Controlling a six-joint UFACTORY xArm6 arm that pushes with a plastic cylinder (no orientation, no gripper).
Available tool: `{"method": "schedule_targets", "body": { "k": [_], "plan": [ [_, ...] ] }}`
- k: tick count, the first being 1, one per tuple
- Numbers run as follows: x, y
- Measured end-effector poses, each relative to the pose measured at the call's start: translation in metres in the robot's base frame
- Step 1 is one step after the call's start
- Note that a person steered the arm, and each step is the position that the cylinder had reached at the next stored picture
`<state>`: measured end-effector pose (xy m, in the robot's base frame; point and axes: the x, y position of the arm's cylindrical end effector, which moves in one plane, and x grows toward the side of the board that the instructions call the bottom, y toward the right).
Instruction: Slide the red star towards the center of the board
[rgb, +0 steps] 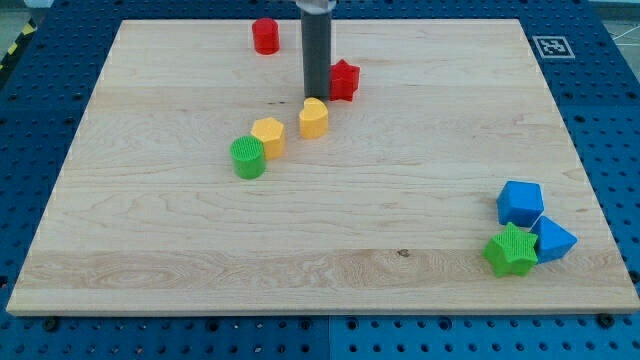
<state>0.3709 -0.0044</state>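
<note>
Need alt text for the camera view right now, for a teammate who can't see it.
My tip sits just left of the red star, above the yellow block. A yellow hexagon and green cylinder trail down-left; a red cylinder is at the top; two blue blocks and a green star cluster bottom right.

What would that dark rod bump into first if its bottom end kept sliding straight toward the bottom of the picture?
My tip would probably meet the yellow block first; it sits just below the tip, almost touching. The red star lies to the tip's right, off that line. Depth is hard to judge from one view.
</note>
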Motion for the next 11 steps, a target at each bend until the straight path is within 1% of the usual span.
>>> {"method": "schedule_targets", "body": {
  "k": [1,2,3,4,5,6,7,8,11],
  "plan": [
    [0.015,-0.001],
    [-0.026,-0.021],
    [-0.098,-0.034],
    [-0.135,0.0],
    [-0.13,0.007],
    [-0.119,0.012],
    [-0.096,0.021],
    [-0.063,0.038],
    [0.069,0.103]
  ]
}}
